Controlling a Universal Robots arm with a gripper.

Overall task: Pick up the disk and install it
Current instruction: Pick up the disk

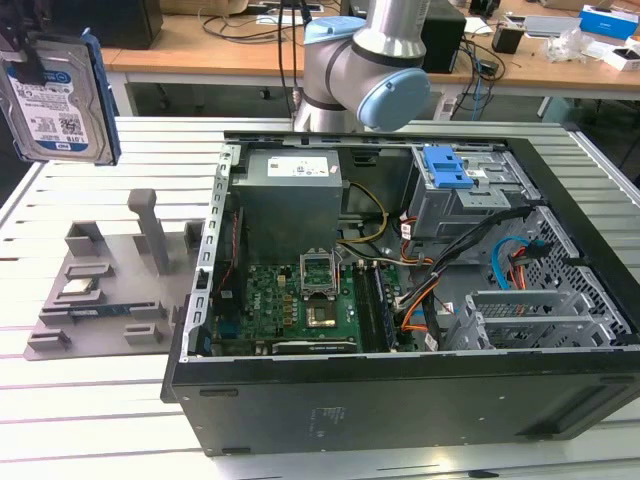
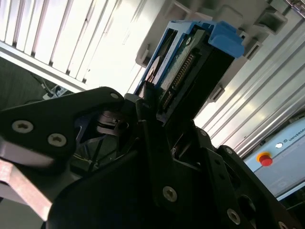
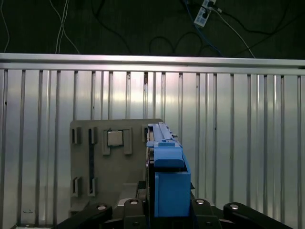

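Observation:
The disk hangs high at the exterior view's left, label facing the camera, blue bracket along its edges. It is well above the grey fixture and left of the open computer case. My gripper is shut on its upper part. In the second wrist view the black fingers clamp the disk, whose connector edge faces the camera. The first wrist view looks along the disk's blue-framed edge, with my gripper closed around it.
Inside the case, a grey drive cage topped by a blue latch sits at the back right, with cables beside it. The fixture holds a small chip and a memory stick. The arm's base stands behind the case.

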